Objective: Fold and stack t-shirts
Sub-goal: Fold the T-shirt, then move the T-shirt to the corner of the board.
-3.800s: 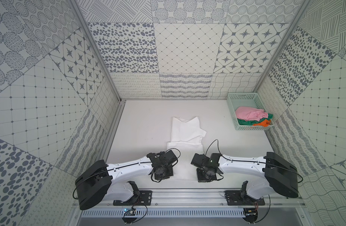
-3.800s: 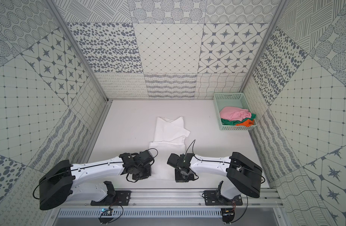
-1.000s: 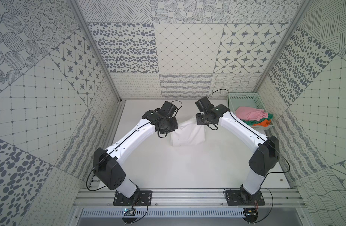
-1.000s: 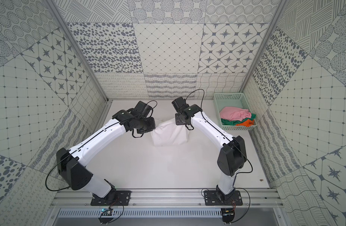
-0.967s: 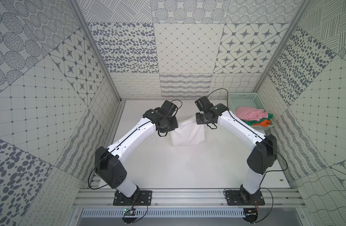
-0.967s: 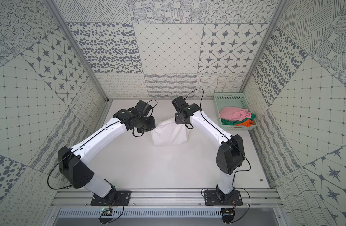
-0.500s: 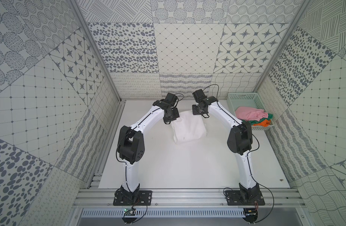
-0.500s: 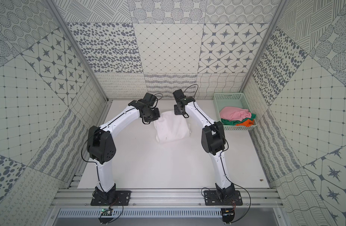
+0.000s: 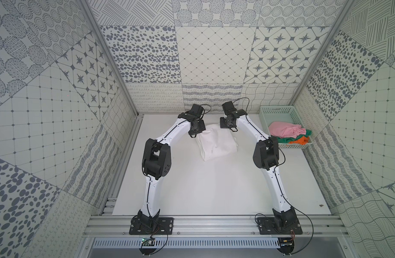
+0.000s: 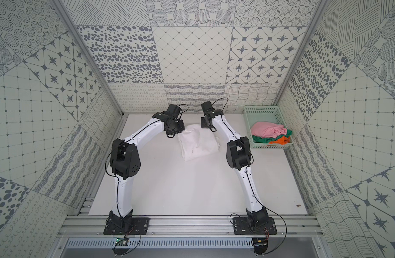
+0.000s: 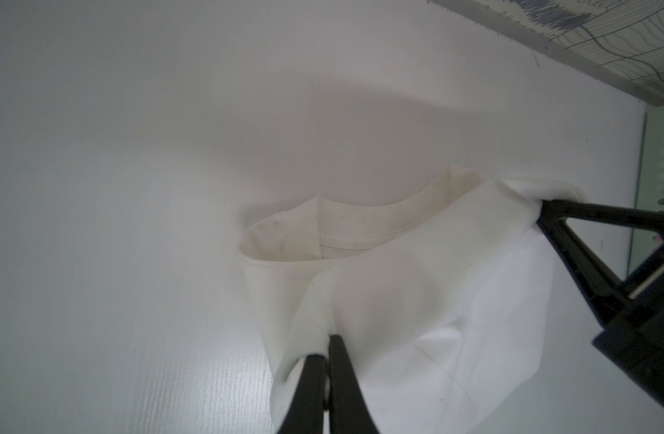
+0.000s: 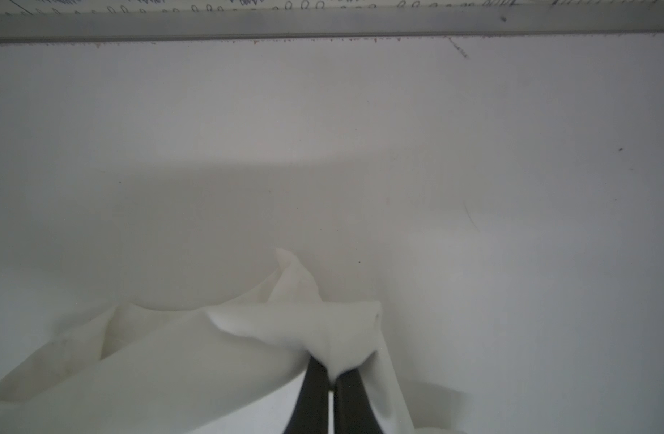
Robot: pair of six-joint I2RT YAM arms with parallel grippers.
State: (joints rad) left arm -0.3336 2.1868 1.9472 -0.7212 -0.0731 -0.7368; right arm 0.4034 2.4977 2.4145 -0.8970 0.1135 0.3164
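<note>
The white t-shirt [image 9: 217, 144] [image 10: 198, 144] lies folded over itself at the back middle of the table. My left gripper [image 9: 197, 131] [image 11: 325, 347] is shut on its far left corner, and the cloth drapes over the closed tips. My right gripper [image 9: 226, 125] [image 12: 330, 372] is shut on the far right corner and shows in the left wrist view as a black wedge [image 11: 542, 214]. The collar [image 11: 323, 229] lies under the lifted layer. Pink [image 9: 283, 131], green [image 9: 283, 140] and orange [image 9: 302, 140] t-shirts lie heaped in the basket.
The mint-green perforated basket [image 9: 279, 110] [image 10: 262, 109] stands at the back right against the wall. The back wall's foot [image 12: 323, 26] runs close beyond both grippers. White table [image 9: 214, 189] stretches between the two arms toward the front rail [image 9: 214, 223].
Both arms have stretched further toward the back wall, carrying the shirt's held edge over the rest of the cloth. Both grippers have stayed shut on it.
</note>
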